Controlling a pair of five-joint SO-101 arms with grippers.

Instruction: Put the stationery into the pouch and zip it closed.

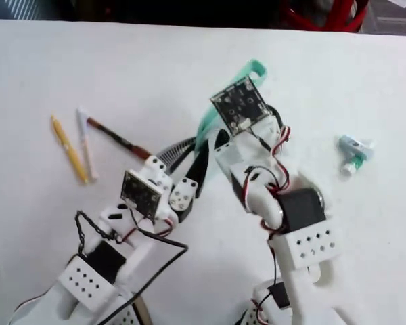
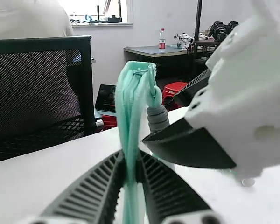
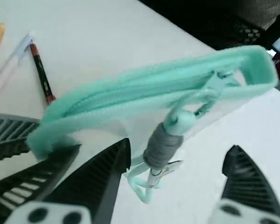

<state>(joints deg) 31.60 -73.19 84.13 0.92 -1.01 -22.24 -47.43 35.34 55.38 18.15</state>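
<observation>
While the left gripper [image 2: 130, 179] clamps the near end of the mint-green fabric zip pouch [image 2: 133, 116] between its ribbed fingers, the pouch stands on edge at mid-table, between the two arms. The right gripper [image 3: 179, 149] is spread wide, its black fingers either side of the grey-wrapped zip pull cord [image 3: 162, 145], not pinching it. The zip slider [image 3: 219, 77] sits at the pouch's far end. On the white table [image 1: 189, 54], left of the pouch, lie a yellow pen [image 1: 69, 149], a white pen [image 1: 86, 143] and a brown pen [image 1: 118, 139]. A small white, blue and green item [image 1: 354, 154] lies well to the right.
</observation>
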